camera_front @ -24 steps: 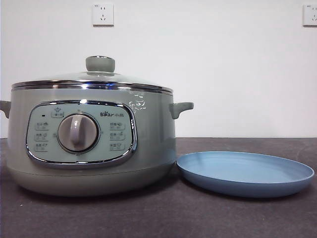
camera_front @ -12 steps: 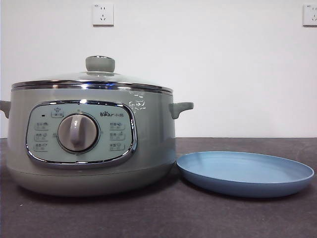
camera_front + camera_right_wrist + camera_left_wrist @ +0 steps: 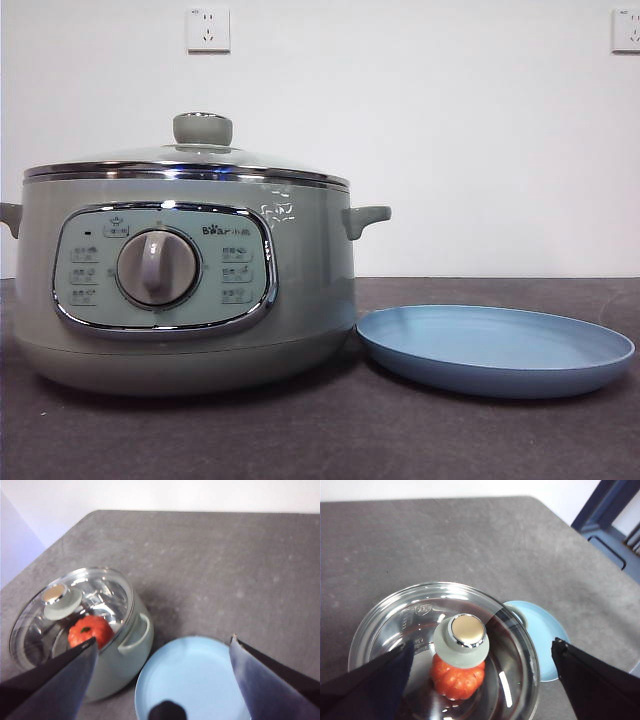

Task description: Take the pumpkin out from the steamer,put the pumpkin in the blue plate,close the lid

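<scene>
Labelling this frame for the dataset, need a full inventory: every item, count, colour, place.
steamer: 1, pale sage green with chrome rim, on the table beside the blue plate.
lid: 1, glass with chrome rim and pale green knob, shut on the steamer.
pumpkin: 1, orange-red, inside the steamer under the lid.
blue plate: 1, light blue, nothing on it.
table: 1, dark grey.
wall sockets: 2, white, on the wall behind.
left gripper: black, open above the lid.
right gripper: black, open above the blue plate.
</scene>
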